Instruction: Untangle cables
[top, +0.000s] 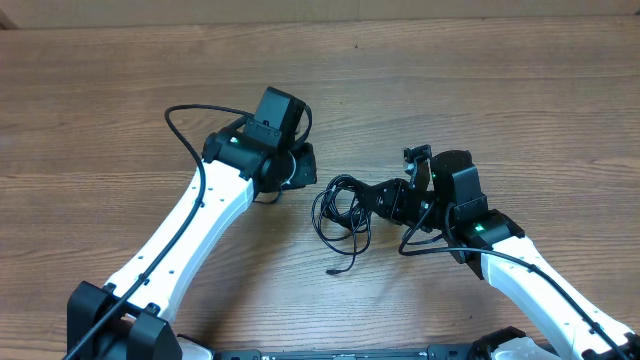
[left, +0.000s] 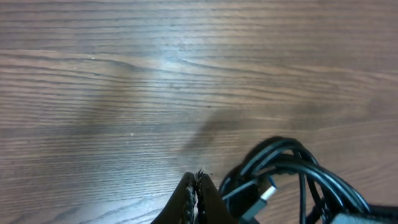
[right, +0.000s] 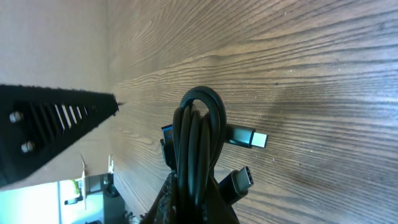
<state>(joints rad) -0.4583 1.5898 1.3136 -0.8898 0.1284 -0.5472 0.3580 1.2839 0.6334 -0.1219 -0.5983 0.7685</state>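
The cables (right: 199, 134) look light, limp and rather slick, likely to sag and snag instead of holding shape. A single strand near a metal-tipped plug (right: 252, 139) seems a better hold than the bundled middle. The right gripper (right: 191, 202) is clamped on a folded loop rising toward 12 o'clock. The left gripper (left: 196, 186) is pressed closed on nothing, with the tangle just beside it at 3 o'clock in the air.

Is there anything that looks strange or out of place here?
Yes. The left claw is shut on nothing, just beside the cables, so it holds none of them. The right claw alone grips them, as one tangle.
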